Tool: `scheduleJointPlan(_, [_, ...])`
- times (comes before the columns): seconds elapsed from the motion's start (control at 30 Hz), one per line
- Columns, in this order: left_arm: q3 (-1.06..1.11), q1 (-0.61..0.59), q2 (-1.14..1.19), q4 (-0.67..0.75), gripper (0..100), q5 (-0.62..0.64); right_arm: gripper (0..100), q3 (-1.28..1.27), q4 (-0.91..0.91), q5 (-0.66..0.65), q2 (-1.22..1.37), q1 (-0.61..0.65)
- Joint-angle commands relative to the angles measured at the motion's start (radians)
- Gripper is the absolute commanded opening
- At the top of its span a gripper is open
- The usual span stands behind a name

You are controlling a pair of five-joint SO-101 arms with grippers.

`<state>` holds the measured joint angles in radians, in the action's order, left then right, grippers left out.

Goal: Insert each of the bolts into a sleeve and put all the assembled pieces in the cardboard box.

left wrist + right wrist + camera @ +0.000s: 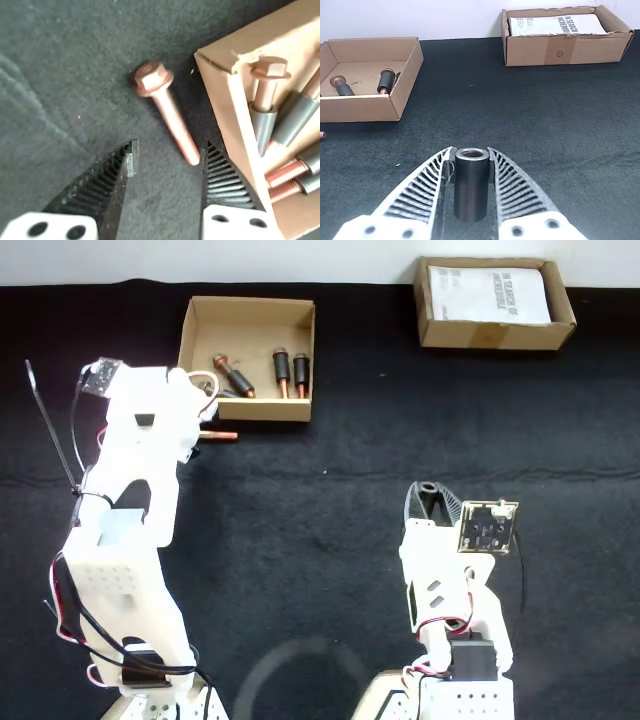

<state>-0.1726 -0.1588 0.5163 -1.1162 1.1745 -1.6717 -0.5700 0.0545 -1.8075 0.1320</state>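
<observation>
Left tool (pixel 168 146) released, jaws spread over a bare bolt (pixel 165 112) lying on the table (pixel 60 75) just beside the cardboard box (pixel 227 105) wall, nothing gripped. My right tool (pixel 470 152) is clenched on an upright sleeve (pixel 471 190). Assembled pieces (pixel 282 368) lie in the box.

Open brown cardboard box (pixel 247 408) at back L of black cloth table (pixel 350 510); 4 sleeved copper bolts (pixel 282 370) in it. Loose copper bolt (pixel 167 115) on cloth just in front of box wall, by left gripper (pixel 168 147), fingers apart. Second cardboard box (pixel 495 335) back R, white printed sheet (pixel 490 292) inside. Dark metal sleeve (pixel 471 190) upright in right gripper (pixel 470 152), front R.
</observation>
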Motion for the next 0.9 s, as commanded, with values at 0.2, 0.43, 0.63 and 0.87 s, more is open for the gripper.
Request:
scheduleJointPlan(0.2, [0.091, -0.012, -0.007, 0.203, 17, 0.009, 0.7, -0.131, -0.004, 0.002, -0.019, 0.007])
scheduleJointPlan(0.43, [0.119, -0.039, -0.007, 0.233, 1, 0.003, 0.7, -0.131, -0.004, 0.002, -0.019, 0.004])
scheduleJointPlan(0.63, [0.117, -0.03, -0.005, 0.219, 1, -0.038, 0.7, -0.131, -0.004, 0.002, -0.019, 0.002])
scheduleJointPlan(0.87, [0.122, 0.159, -0.007, 0.075, 1, -0.503, 0.7, -0.131, -0.004, 0.005, -0.019, 0.002])
